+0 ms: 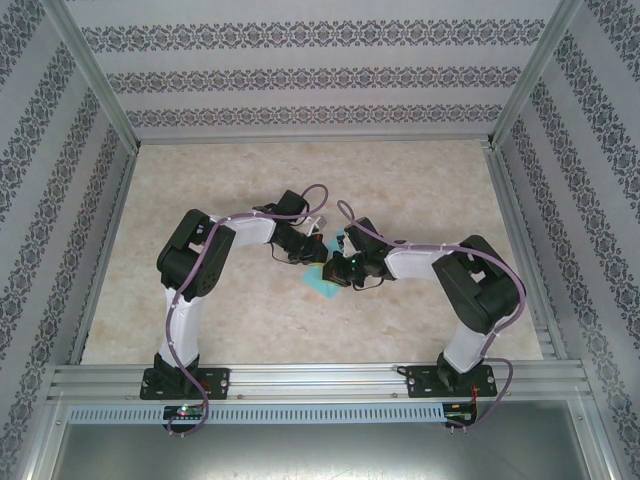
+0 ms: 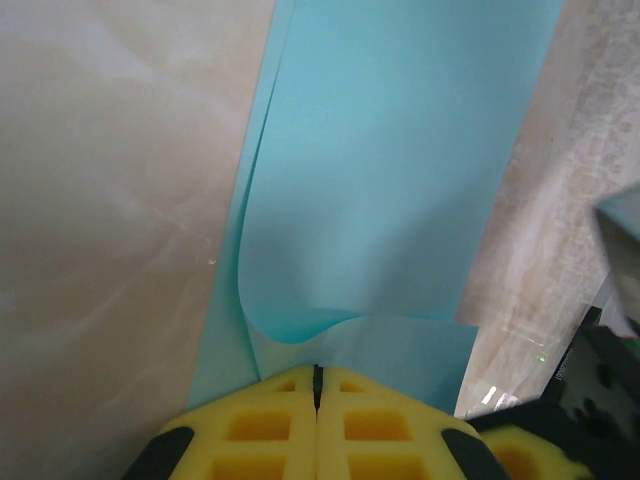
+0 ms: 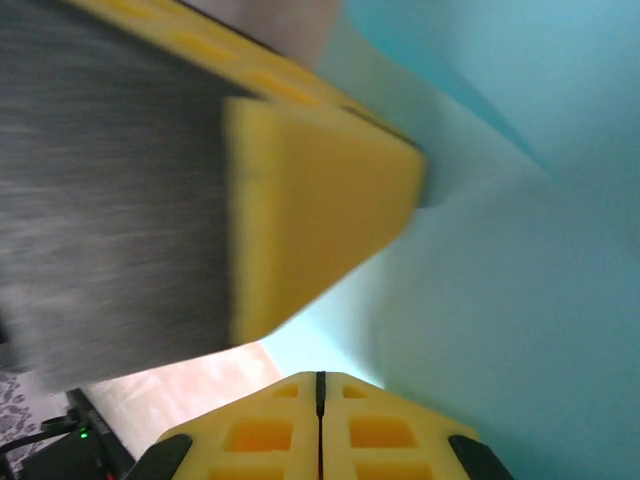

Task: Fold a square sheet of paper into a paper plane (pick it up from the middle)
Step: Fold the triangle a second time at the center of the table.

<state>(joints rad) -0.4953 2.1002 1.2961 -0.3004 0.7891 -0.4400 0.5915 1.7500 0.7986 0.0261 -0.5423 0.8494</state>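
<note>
The square sheet of paper (image 2: 380,170) is turquoise and lies folded lengthwise into a long band on the table. Its upper layer curls up in a curved edge just ahead of my left gripper (image 2: 318,370). That gripper's yellow pads are shut, with their tips on the paper's near end. My right gripper (image 3: 320,377) is also shut, its tips at the pale edge of the paper (image 3: 520,300), which rises like a wall on its right. A left pad (image 3: 320,210) presses against the paper there. From above, both grippers (image 1: 316,250) (image 1: 338,266) meet over the paper (image 1: 322,288).
The marbled beige tabletop (image 1: 240,180) has free room all around the arms. Patterned walls and metal frame rails (image 1: 300,375) enclose it. In the left wrist view, part of the right arm (image 2: 600,390) sits close at the lower right.
</note>
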